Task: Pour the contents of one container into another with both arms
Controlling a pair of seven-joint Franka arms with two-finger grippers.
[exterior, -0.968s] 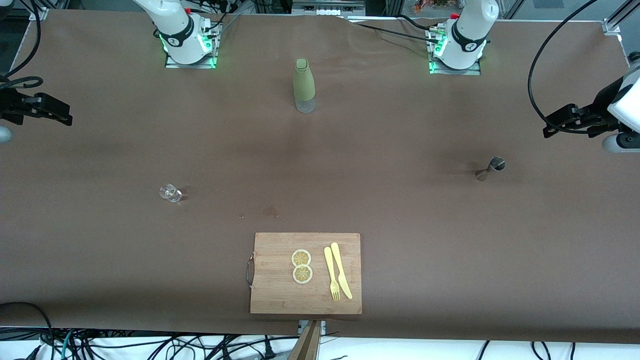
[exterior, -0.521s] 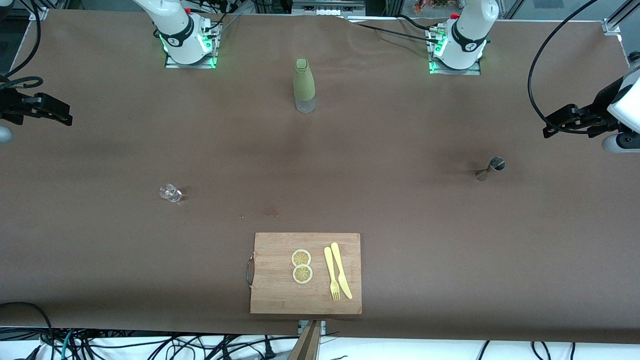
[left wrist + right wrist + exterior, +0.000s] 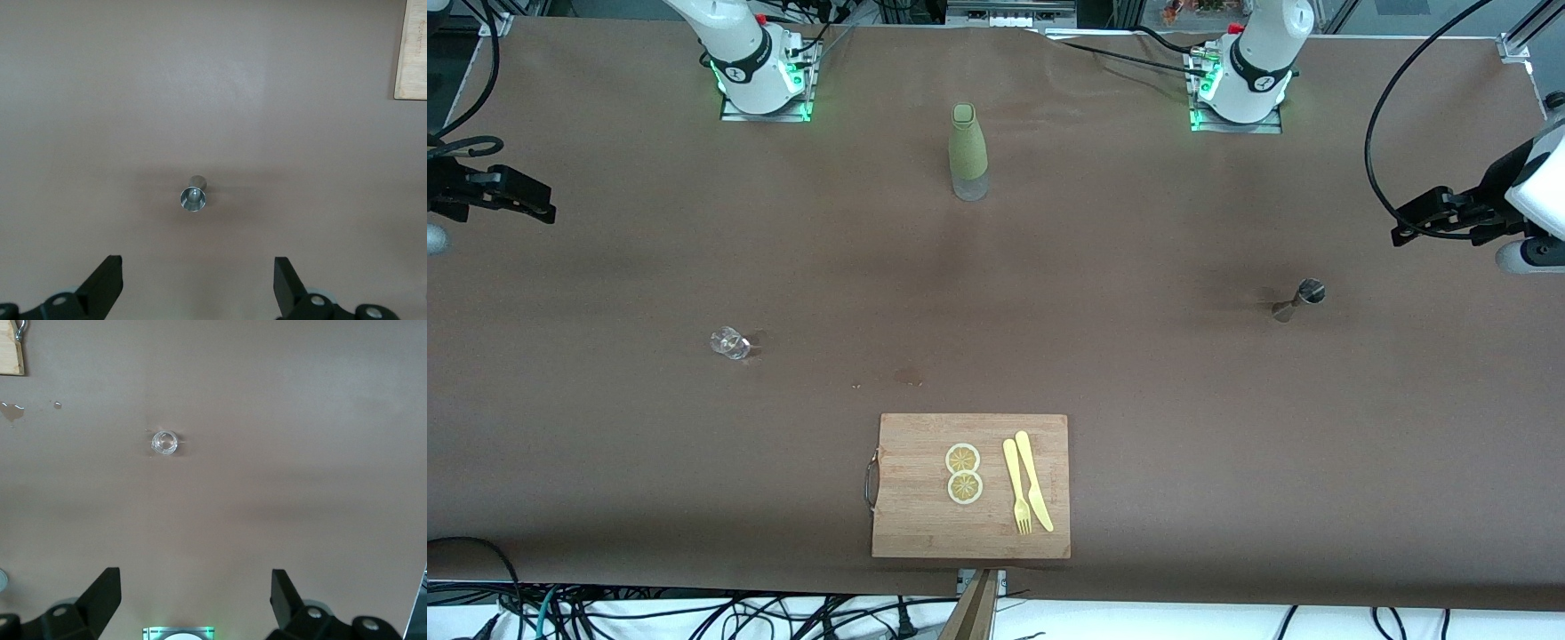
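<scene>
A small metal jigger point(image 3: 1300, 299) point(image 3: 193, 195) stands on the brown table toward the left arm's end. A small clear glass point(image 3: 729, 343) point(image 3: 164, 443) stands toward the right arm's end. My left gripper point(image 3: 1405, 230) point(image 3: 198, 287) hangs open high over the table's edge near the jigger, holding nothing. At the other end my right gripper point(image 3: 541, 205) point(image 3: 195, 600) also hangs open and holds nothing. Both are well apart from the containers.
A green bottle point(image 3: 967, 152) stands between the two arm bases. A wooden cutting board point(image 3: 911, 524) near the front edge carries two lemon slices point(image 3: 963, 472), a yellow fork point(image 3: 1016, 487) and a yellow knife point(image 3: 1033, 480). A small wet stain point(image 3: 908, 377) marks the table.
The left gripper has not moved in the front view. Nothing else has moved either.
</scene>
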